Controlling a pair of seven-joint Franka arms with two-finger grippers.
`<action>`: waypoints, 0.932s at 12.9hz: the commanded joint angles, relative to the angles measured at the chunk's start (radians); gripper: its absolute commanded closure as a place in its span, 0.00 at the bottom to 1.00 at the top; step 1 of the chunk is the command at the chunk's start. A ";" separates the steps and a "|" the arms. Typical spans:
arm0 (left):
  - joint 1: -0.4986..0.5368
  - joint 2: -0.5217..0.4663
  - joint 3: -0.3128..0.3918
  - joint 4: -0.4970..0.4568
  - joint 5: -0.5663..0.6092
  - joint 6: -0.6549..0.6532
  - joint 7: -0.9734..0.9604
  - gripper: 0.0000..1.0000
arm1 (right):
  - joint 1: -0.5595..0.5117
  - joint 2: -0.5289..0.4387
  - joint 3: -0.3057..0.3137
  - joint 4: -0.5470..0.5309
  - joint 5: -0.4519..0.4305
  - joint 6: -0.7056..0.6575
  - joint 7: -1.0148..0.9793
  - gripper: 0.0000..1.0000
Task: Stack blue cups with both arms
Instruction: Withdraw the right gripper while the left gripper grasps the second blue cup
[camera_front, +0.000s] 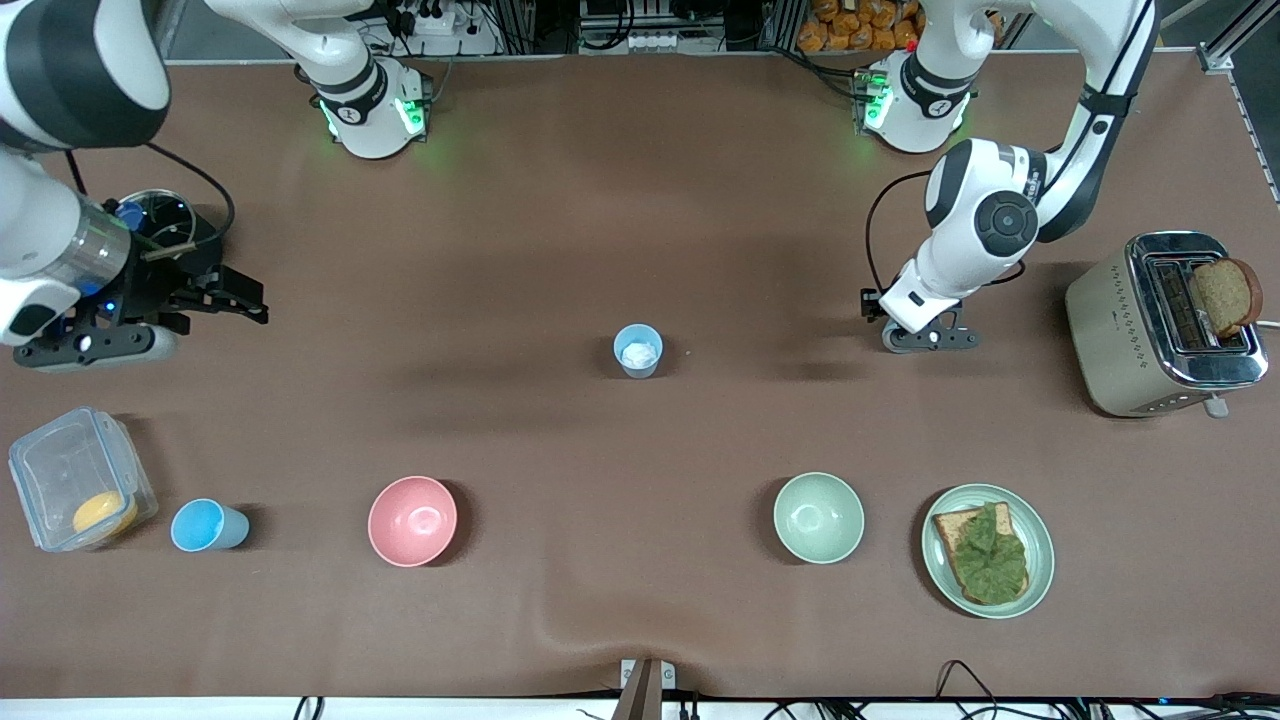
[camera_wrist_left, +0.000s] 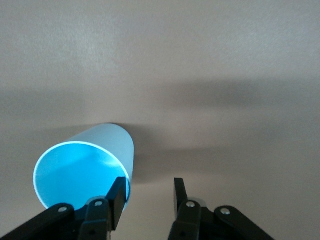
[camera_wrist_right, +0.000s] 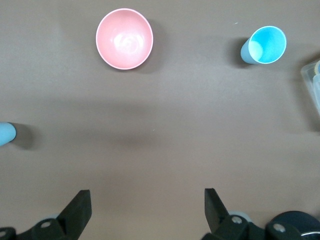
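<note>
Toaster (bread inside), pink bowl, green bowl — plate.

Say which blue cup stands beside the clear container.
The blue cup between the clear container and the pink bowl, toward the right arm's end. The mid-table cup stands farther from the front camera; the third cup is at the left gripper.

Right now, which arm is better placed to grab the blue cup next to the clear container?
Right. The right gripper hangs open at that end, with the blue cup in its wrist view. The left gripper is down at another cup near the toaster.
</note>
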 joint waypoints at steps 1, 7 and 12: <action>0.008 -0.004 0.004 -0.026 -0.009 0.021 0.018 0.53 | -0.048 -0.086 0.031 -0.066 -0.021 0.020 0.001 0.00; 0.022 -0.011 0.038 -0.040 -0.007 0.012 0.049 1.00 | -0.043 -0.089 -0.001 -0.043 -0.026 -0.003 -0.006 0.00; 0.016 -0.062 0.033 0.002 -0.018 -0.031 0.046 1.00 | -0.043 -0.086 0.000 -0.038 -0.024 -0.003 -0.006 0.00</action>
